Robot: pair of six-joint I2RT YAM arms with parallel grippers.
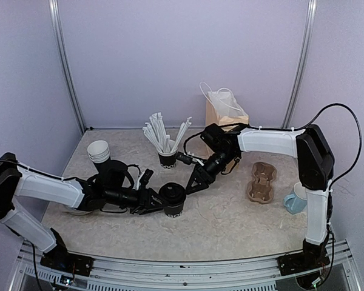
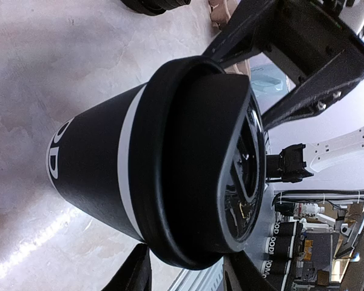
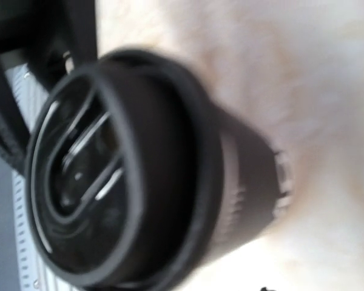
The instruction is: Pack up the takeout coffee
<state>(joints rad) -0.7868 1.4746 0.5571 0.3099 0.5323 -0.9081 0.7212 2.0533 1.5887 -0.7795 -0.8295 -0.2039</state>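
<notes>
Status: packing is not complete. The bench (image 1: 230,224) carries all items. The paper bag (image 1: 225,116) stands upright at the rear right with its handles up, and nothing is seen entering it. The cardboard cup carrier (image 1: 261,182) lies right of centre, and its wells are vacant as far as the top view shows.

The takeout coffee (image 1: 173,205) stands upright on the bench at front centre, between the two arms and well apart from both bag and carrier. Its black lid (image 2: 230,151) sits on the rim and appears fully seated.

The left jaws flank the cup's upper body from the left. It cannot be told whether they bear on it. The right jaws stand spread, tips just beside the lid, closed on nothing.

Remaining, by judgement: secure the cup, carry it to the carrier or bag, and set it in upright.
</notes>
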